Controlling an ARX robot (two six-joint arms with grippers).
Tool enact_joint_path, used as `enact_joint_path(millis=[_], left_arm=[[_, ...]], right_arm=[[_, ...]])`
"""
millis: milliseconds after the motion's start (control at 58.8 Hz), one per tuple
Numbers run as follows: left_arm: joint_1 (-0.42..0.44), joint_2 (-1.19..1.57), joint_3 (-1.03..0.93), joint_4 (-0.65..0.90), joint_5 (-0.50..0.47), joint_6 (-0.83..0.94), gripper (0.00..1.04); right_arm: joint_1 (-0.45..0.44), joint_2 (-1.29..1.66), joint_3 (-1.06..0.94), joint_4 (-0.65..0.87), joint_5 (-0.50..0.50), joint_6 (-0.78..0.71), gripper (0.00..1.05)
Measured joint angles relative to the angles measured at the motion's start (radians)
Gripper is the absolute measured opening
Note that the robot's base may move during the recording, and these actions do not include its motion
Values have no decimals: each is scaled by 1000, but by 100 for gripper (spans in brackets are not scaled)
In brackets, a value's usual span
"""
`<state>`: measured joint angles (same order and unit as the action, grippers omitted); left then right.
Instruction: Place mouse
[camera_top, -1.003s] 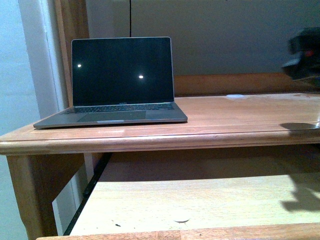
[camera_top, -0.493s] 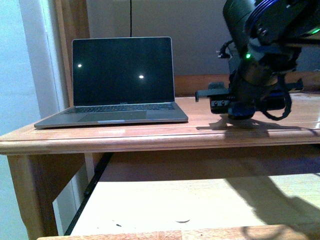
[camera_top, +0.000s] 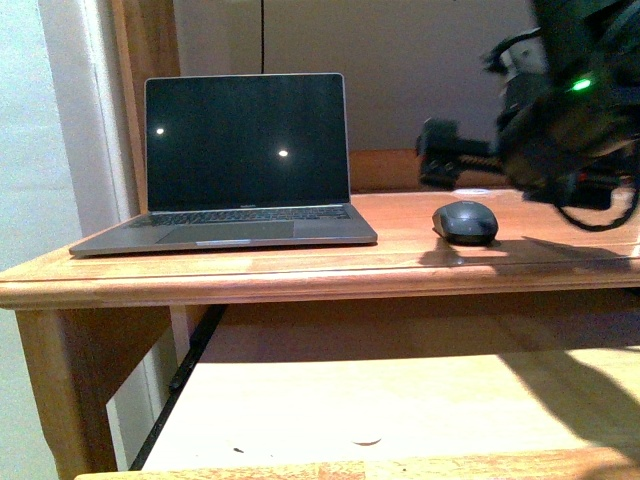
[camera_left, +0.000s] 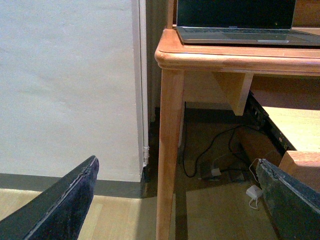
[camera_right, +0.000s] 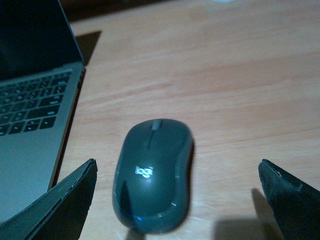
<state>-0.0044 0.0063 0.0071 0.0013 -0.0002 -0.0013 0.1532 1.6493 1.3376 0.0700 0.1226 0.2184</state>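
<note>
**Mouse on surface, both grippers wide open**

1. Start with the left wrist view. The left gripper (camera_left: 177, 202) is spread wide. Its two dark fingers (camera_left: 65, 205) sit at opposite edges of the picture, with nothing between them and nothing in its grasp. It is low down, near the front leg (camera_left: 170, 150) of the surface. A pale wall (camera_left: 65, 85) lies to one side of that leg, and loose cables (camera_left: 210, 150) lie on the floor (camera_left: 125, 215) beneath the surface.

2. Move to the front view. The laptop (camera_top: 245, 160) stands open on the left part of the surface (camera_top: 300, 265). Its screen is dark, with two small light reflections.

3. Locate the mouse (camera_top: 465, 221). It rests flat on the surface to the right of the laptop, near its right edge but apart from it. In the right wrist view you can read a logo on its domed back and see the scroll wheel.

4. Note the right arm (camera_top: 565, 110). It appears above the mouse and to its right, blurred, with a green indicator lit.

5. Confirm the right gripper (camera_right: 177, 200) in the right wrist view. It is spread wide, with one finger on each side of the mouse. Both fingers are clear of it, so the gripper has hold of nothing.
</note>
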Motion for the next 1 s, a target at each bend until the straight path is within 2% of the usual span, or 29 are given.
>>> enact_joint_path(millis=[221, 357, 510, 646, 731, 782, 884, 1003], left_arm=[[0, 0, 0, 0, 0, 0, 97], [0, 0, 0, 0, 0, 0, 97], [0, 0, 0, 0, 0, 0, 97], [0, 0, 0, 0, 0, 0, 97], [0, 0, 0, 0, 0, 0, 97], [0, 0, 0, 0, 0, 0, 97], [0, 0, 0, 0, 0, 0, 97], [0, 0, 0, 0, 0, 0, 97]], right_arm=[[-241, -372, -401, 53, -359, -187, 97], [-424, -521, -622, 29, -631, -344, 97], [-628, -643, -779, -109, -920, -551, 97], [-746, -682, -800, -322, -1118, -757, 97], [-767, -682, -809, -455, -1134, -903, 97], [-756, -682, -832, -462, -1107, -955, 97], [-690, -682, -880, -406, -1045, -991, 97], [-567, -673, -920, -275, -973, -970, 97]])
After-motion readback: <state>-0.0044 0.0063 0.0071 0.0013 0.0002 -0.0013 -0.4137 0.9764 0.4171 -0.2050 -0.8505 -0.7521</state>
